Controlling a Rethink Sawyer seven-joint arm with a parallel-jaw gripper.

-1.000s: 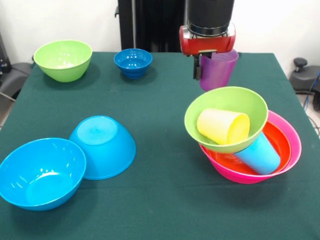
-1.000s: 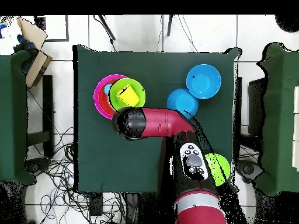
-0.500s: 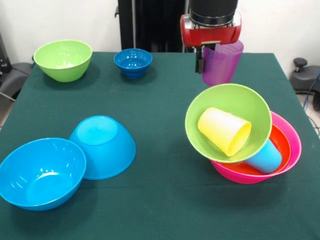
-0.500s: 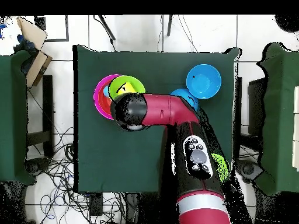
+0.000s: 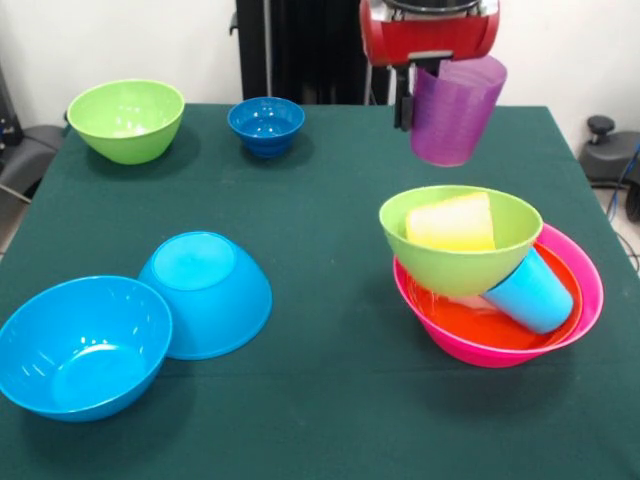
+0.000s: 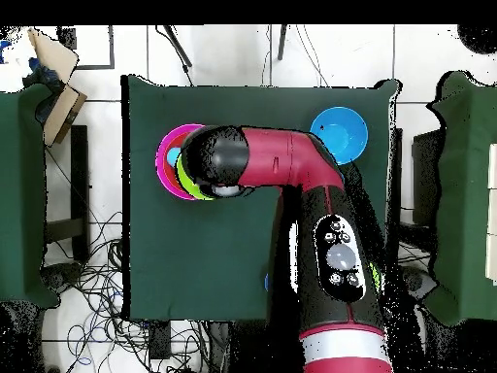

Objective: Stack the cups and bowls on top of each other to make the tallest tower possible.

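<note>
Near left, two bright blue bowls (image 5: 135, 325) lie idle. At right the pink bowl (image 5: 585, 290) anchors the tower, cradling orange and green bowls with tipped cups. Above and behind it, the gripper (image 5: 408, 95) grips the purple cup (image 5: 455, 110), seemingly ready to add it

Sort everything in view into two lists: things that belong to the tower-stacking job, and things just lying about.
Job: purple cup in the gripper; tower of pink bowl, orange bowl, lime bowl, yellow cup, light blue cup; loose lime bowl, dark-blue bowl, two bright blue bowls.

Lying about: cardboard box, floor cables.
</note>
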